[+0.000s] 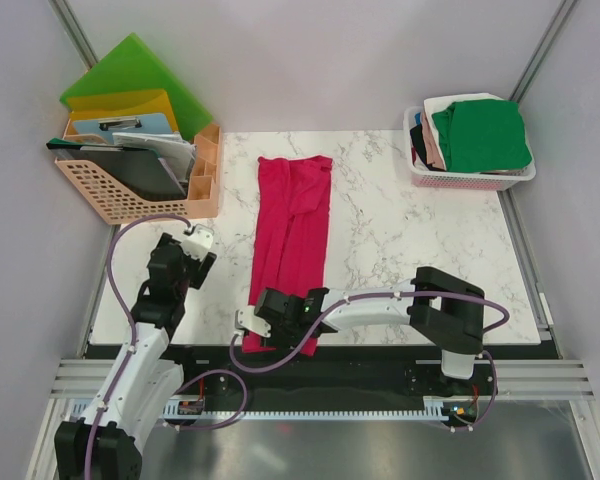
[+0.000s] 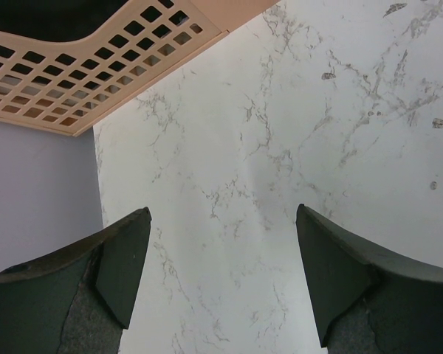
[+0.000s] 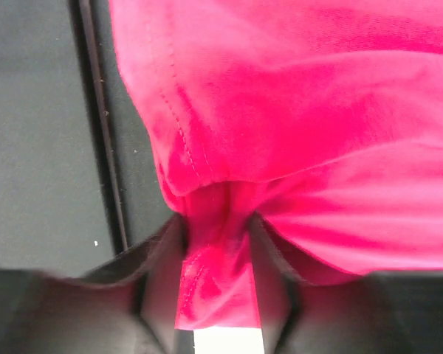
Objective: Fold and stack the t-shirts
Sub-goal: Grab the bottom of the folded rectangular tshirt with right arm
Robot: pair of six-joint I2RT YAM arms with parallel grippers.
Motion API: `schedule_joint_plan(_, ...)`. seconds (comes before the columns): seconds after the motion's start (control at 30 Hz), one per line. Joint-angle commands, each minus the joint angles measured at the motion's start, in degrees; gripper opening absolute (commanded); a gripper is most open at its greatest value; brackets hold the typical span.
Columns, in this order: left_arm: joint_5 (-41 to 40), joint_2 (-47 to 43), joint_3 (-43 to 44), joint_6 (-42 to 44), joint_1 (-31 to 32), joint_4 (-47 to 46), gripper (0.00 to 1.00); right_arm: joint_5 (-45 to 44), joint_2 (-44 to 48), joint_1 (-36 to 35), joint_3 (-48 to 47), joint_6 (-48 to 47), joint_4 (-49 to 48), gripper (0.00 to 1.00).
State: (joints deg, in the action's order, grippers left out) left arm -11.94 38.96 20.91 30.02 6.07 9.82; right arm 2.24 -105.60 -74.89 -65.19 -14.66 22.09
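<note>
right gripper (image 3: 215,247) clamped on shirt (image 1: 293,220) hem, bottom centre
long axis runs up-frame from it; left gripper (image 2: 221,276) wide open, empty, off left

white marbled table (image 1: 400,250) between pale lilac walls (image 1: 20,180).

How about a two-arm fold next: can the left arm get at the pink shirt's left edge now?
Probably yes. The left gripper hangs open over bare table beside the shirt, nothing between them; the rack stands farther back. The right gripper pinches the shirt's near end.
</note>
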Motion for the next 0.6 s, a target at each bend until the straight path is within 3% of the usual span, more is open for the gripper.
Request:
schedule_joint_plan(0.0,-0.9,-0.5,-0.3,2.2,-0.4,-3.6,0.87,1.5,-1.6,-0.7,0.9,1.4,1.5,0.4)
schedule_joint_plan(0.03,-0.9,-0.4,-0.3,2.1,-0.4,-3.6,0.87,1.4,-1.6,-0.6,0.9,1.3,1.6,0.33)
schedule_joint_plan(0.07,-0.9,-0.3,-0.3,1.7,-0.4,-3.6,0.87,1.3,-1.5,-0.6,1.0,1.3,1.6,0.08)
schedule_joint_plan(0.1,-0.8,-0.2,-0.3,1.4,-0.4,-3.8,0.87,1.0,-1.5,-0.6,1.0,1.4,1.7,0.0)
schedule_joint_plan(0.33,-0.1,0.6,-0.1,0.9,-0.4,-3.6,0.87,1.7,0.3,-0.6,0.2,-0.1,4.7,0.0)
schedule_joint_plan(0.57,0.5,0.9,-0.7,0.2,-0.4,-4.2,0.87,4.0,4.0,1.3,-8.4,-4.1,12.8,0.0)
